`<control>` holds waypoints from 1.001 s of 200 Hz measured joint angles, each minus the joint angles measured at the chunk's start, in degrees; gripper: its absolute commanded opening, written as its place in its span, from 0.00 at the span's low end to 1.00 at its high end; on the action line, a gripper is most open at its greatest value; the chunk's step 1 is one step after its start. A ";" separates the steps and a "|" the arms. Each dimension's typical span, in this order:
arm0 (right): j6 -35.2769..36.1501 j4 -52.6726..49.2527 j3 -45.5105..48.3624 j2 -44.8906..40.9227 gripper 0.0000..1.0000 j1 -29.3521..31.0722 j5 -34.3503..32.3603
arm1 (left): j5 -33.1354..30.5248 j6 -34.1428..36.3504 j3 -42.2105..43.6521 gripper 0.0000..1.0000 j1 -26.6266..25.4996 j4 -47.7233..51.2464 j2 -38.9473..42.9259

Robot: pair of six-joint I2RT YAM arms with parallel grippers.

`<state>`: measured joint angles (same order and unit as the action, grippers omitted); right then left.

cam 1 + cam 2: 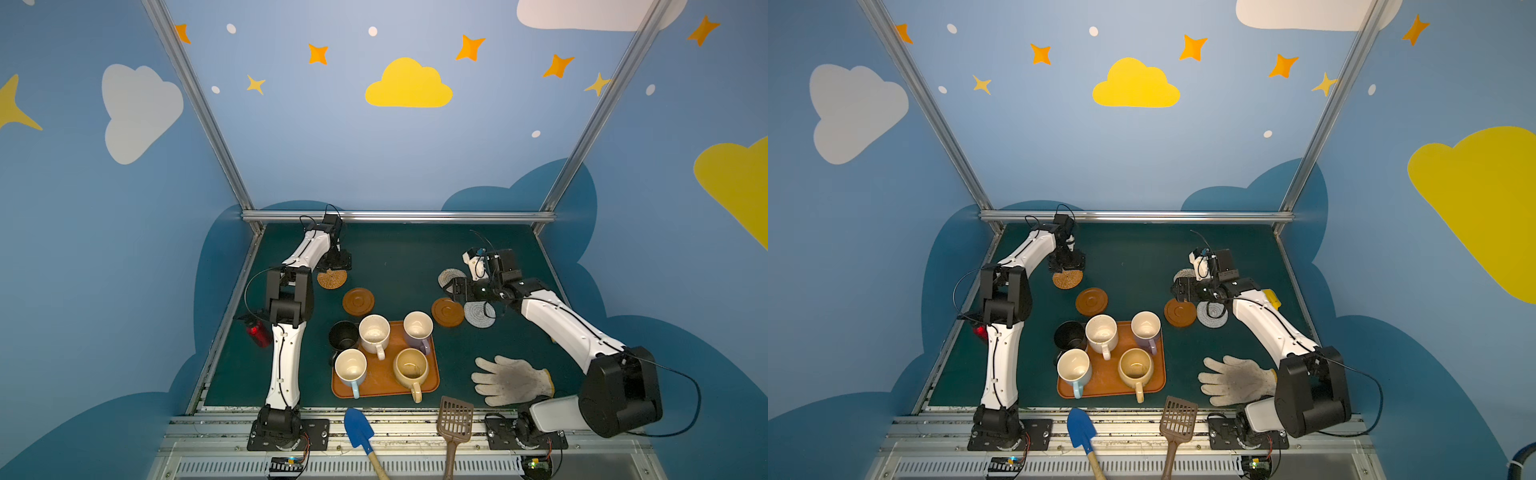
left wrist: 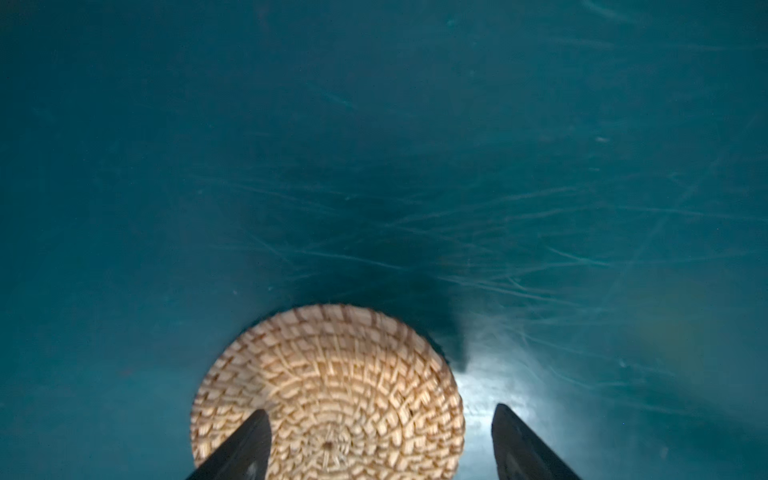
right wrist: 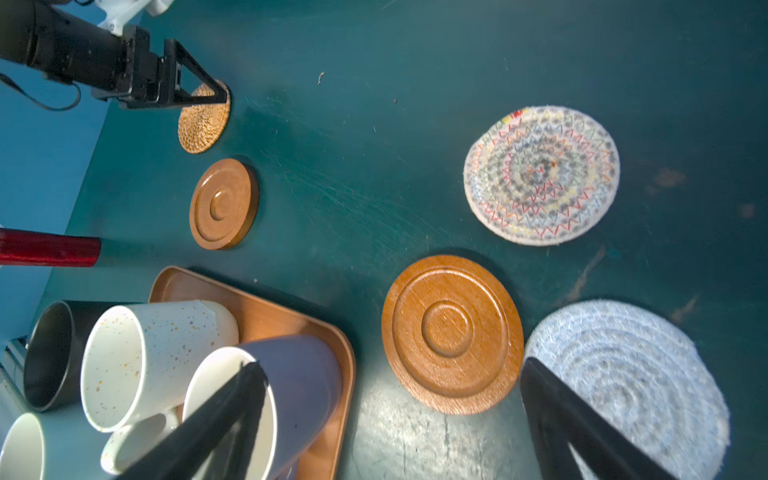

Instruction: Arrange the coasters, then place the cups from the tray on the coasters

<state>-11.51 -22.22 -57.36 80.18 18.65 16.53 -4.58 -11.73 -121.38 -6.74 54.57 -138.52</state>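
Green tabletop (image 1: 399, 257) carries the tray (image 1: 384, 384), long axis left-right, mugs upright, handles pointing toward the robot. Left gripper (image 2: 381, 419) gapes over the rattan coaster (image 2: 328, 390); right gripper (image 3: 392, 374) is spread above the wooden coaster (image 3: 452, 333).

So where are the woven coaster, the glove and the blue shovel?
woven coaster (image 1: 332, 278): a top view, centre of the disc.
glove (image 1: 513, 380): a top view, the palm.
blue shovel (image 1: 358, 426): a top view, middle of the blade.

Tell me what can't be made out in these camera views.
- Cream rope coaster: in both top views the right end effector covers part of it.
- Black mug: whether it stands on the tray or beside it is unclear.
- Red object: partly behind the left arm; what it is stays unclear.
- Rattan coaster: cut off by the left wrist view's edge.
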 measured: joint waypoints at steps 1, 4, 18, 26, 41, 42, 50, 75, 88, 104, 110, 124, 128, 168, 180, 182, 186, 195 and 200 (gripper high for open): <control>0.00 0.00 0.07 -0.07 0.95 0.00 0.00 | -0.02 0.02 -0.15 0.85 0.00 0.07 -0.07; 0.00 0.00 0.31 -0.22 0.95 0.00 0.00 | -0.07 0.09 -0.76 0.85 0.00 0.37 -0.28; 0.00 -0.17 1.20 -0.63 0.95 0.00 -0.13 | -0.61 0.59 -3.93 0.86 0.00 1.25 -1.53; 0.07 -0.39 1.49 -0.70 0.95 0.00 -0.22 | -1.11 0.90 -5.01 0.87 0.00 1.27 -1.99; 0.26 -0.79 1.90 -0.83 0.95 -0.02 -0.48 | -2.05 1.38 -5.46 0.88 -0.02 1.20 -2.19; 0.28 -0.79 1.95 -0.83 0.95 -0.02 -0.48 | -2.10 1.40 -5.46 0.89 -0.02 1.20 -2.19; 0.42 -0.85 2.23 -1.03 0.95 -0.02 -0.63 | -2.58 1.44 -5.46 0.89 -0.02 1.22 -2.27; 0.83 -1.27 2.58 -1.55 0.95 -0.07 -0.94 | -2.99 1.60 -10.03 0.89 0.00 3.80 -5.29; 1.01 -1.31 2.58 -1.68 0.95 -0.09 -1.03 | -2.99 1.90 -12.96 0.89 0.00 4.66 -7.50; 1.25 -1.49 2.58 -1.95 0.95 -0.09 -1.05 | -3.45 2.58 -13.79 0.89 0.00 5.42 -8.68; 1.29 -1.60 2.58 -2.12 0.95 -0.11 -1.05 | -3.39 2.73 -13.88 0.89 0.00 6.01 -8.81; 1.36 -1.81 2.58 -2.45 0.95 -0.13 -1.07 | -3.69 2.91 -13.88 0.88 0.00 7.08 -8.83; 1.38 -1.86 2.58 -2.51 0.95 -0.15 -1.05 | -3.65 2.95 -13.77 0.87 0.00 7.26 -8.81; 1.51 -2.05 2.58 -2.71 0.95 -0.17 -1.05 | -4.09 3.50 -6.16 0.87 0.00 5.75 -4.52; 1.55 -2.08 2.58 -2.71 0.95 -0.17 -1.05 | -4.72 3.96 -3.69 0.87 0.00 5.81 -3.02; 1.57 -2.08 2.58 -2.69 0.95 -0.17 -1.03 | -4.83 4.02 -3.41 0.87 0.00 5.86 -2.82; 1.62 -2.10 2.58 -2.71 0.95 -0.17 -1.03 | -5.01 4.15 -2.99 0.87 0.00 5.88 -2.58; 1.73 -2.12 2.58 -2.69 0.95 -0.17 -1.03 | -5.57 4.55 -2.40 0.86 0.00 5.97 -2.19; 1.81 -2.16 2.58 -2.69 0.95 -0.17 -1.05 | -5.79 4.74 -2.19 0.87 0.00 5.97 -2.08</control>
<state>-9.69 -24.38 -54.78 77.49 18.48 15.49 -10.37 -6.98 -123.57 -6.74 60.53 -140.59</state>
